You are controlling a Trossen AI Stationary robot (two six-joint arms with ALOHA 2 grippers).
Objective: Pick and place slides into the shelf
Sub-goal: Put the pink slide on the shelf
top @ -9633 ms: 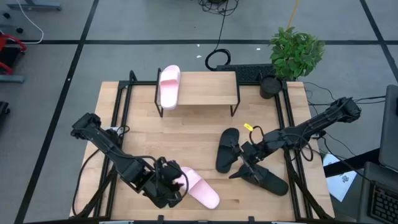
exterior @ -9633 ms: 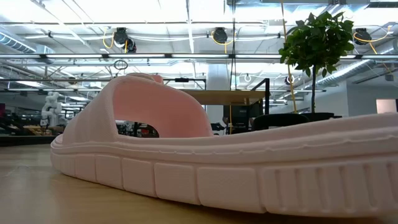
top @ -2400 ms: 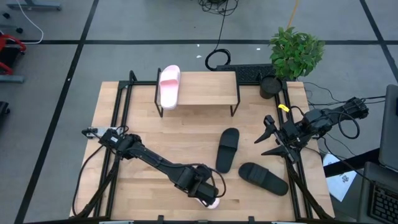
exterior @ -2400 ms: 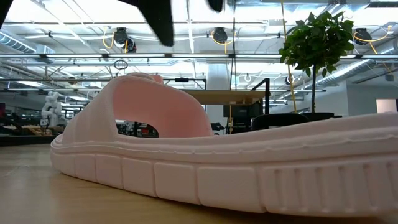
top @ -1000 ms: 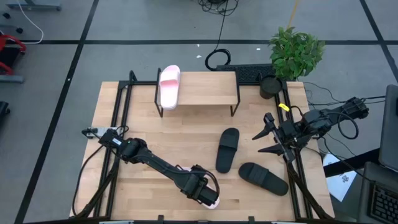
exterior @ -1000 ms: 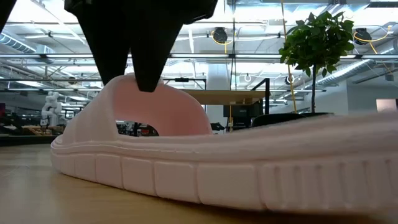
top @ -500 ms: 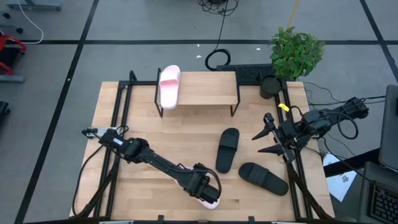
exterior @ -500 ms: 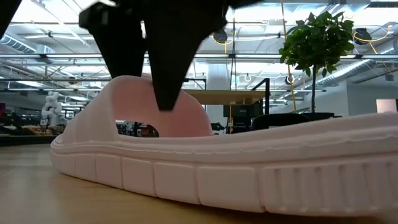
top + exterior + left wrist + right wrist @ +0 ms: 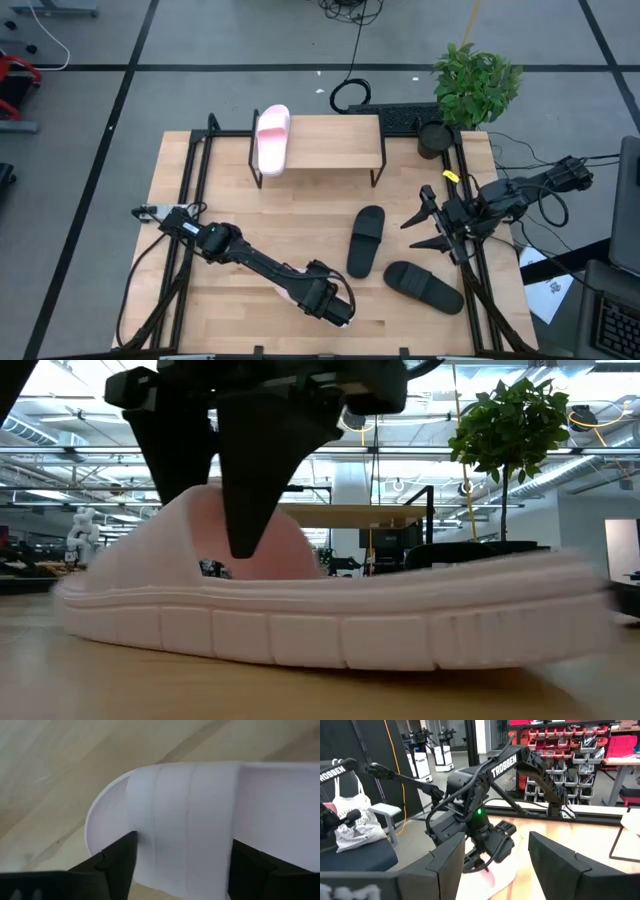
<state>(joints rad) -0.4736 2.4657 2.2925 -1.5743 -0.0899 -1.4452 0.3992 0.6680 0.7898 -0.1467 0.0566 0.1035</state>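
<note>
- A wooden tabletop (image 9: 300, 225) on a dark frame sits on a grey floor marked with dark lines; a potted plant (image 9: 473, 85) stands at its far right corner, and the low view looks past it into a bright hall with ceiling lights.
- The shelf (image 9: 330, 142) stands at the far edge of the table, with one pink slide (image 9: 272, 138) lying across its left end.
- The second pink slide (image 9: 200, 820) lies at the near edge of the table (in the high view the arm hides nearly all of it).
- The left gripper (image 9: 328, 303) is down on this slide, its two dark fingers (image 9: 117, 862) on either side of the broad strap, not yet pinching it.
- The low view shows the slide's sole tilted, one end raised slightly off the wood.
- Two black slides lie right of centre: one (image 9: 366, 240) pointing toward the shelf, the other (image 9: 424, 287) nearer the front edge, angled.
- The right gripper (image 9: 425, 226) hovers near the table's right edge, fingers spread wide and holding nothing.
</note>
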